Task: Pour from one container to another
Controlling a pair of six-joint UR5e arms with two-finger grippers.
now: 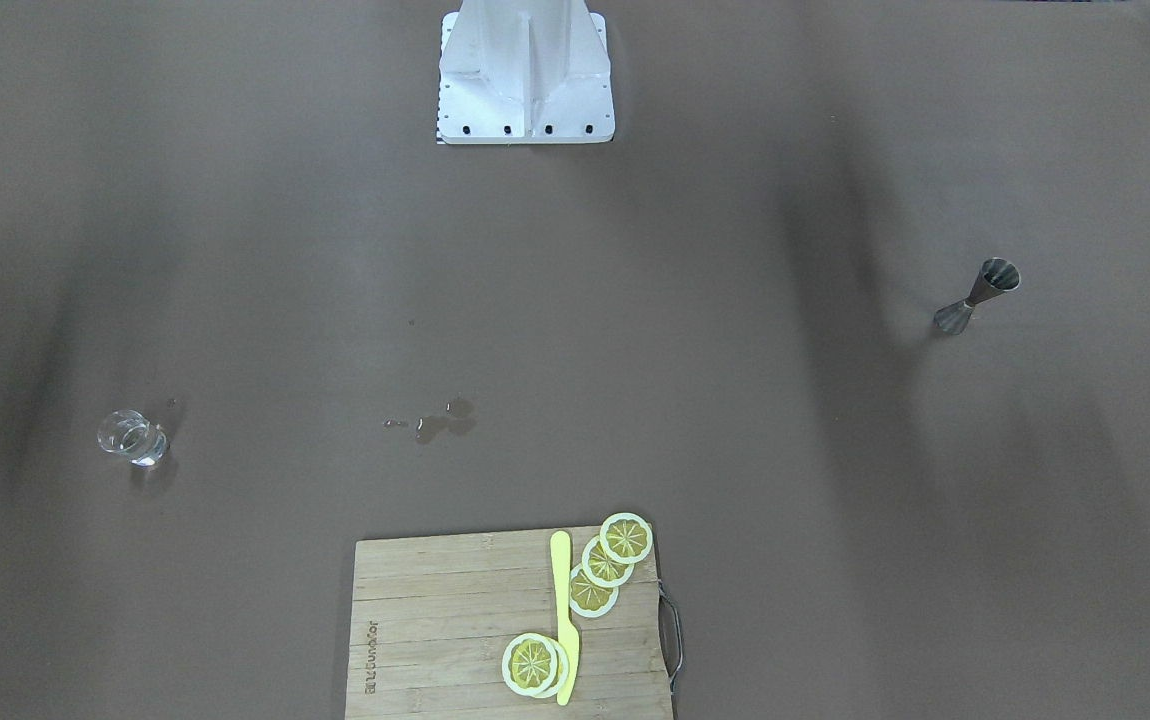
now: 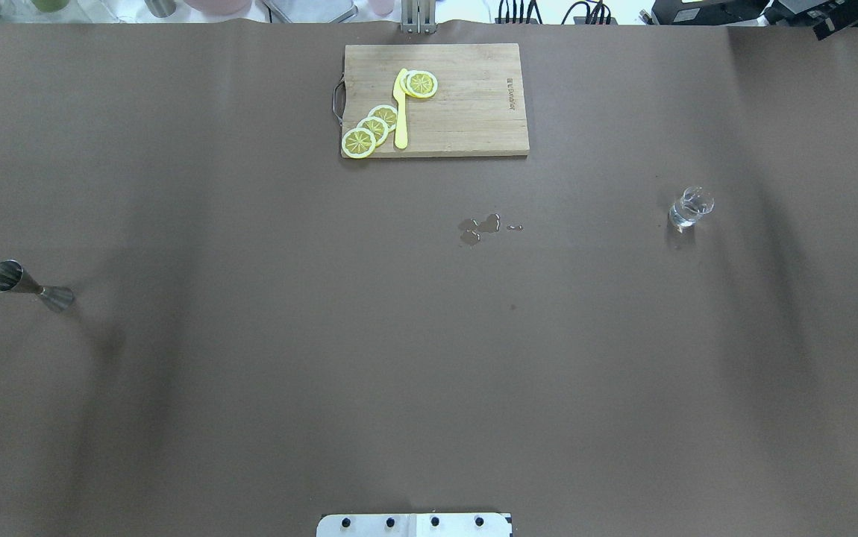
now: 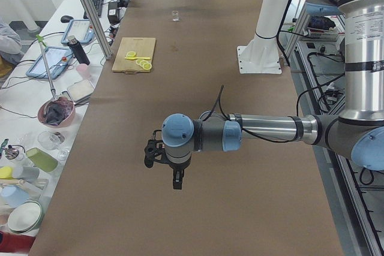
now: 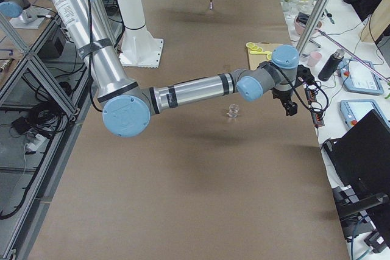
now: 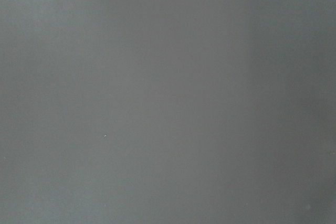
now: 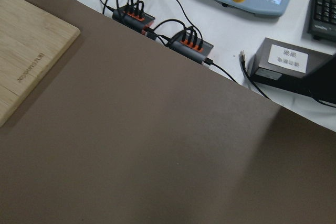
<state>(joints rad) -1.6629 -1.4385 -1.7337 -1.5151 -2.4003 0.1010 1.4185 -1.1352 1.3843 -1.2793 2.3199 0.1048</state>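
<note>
In the overhead view the glass tumbler (image 2: 690,206) stands upright on the brown table (image 2: 250,388) at the right, above mid-height. The steel jigger (image 2: 30,286) stands at the far left edge, well apart from it. Between them, nearer the tumbler, lies a small wet patch (image 2: 480,227). At top centre a wooden cutting board (image 2: 474,112) carries lemon slices (image 2: 373,128) and a yellow knife (image 2: 401,112).

The left hand (image 3: 171,172) hangs fingers-down over the table at the centre of the left side view. The right hand (image 4: 290,105) sits at the right of the right side view, beyond the tumbler. Neither holds anything – whether they are released or clenched, I cannot tell.
</note>
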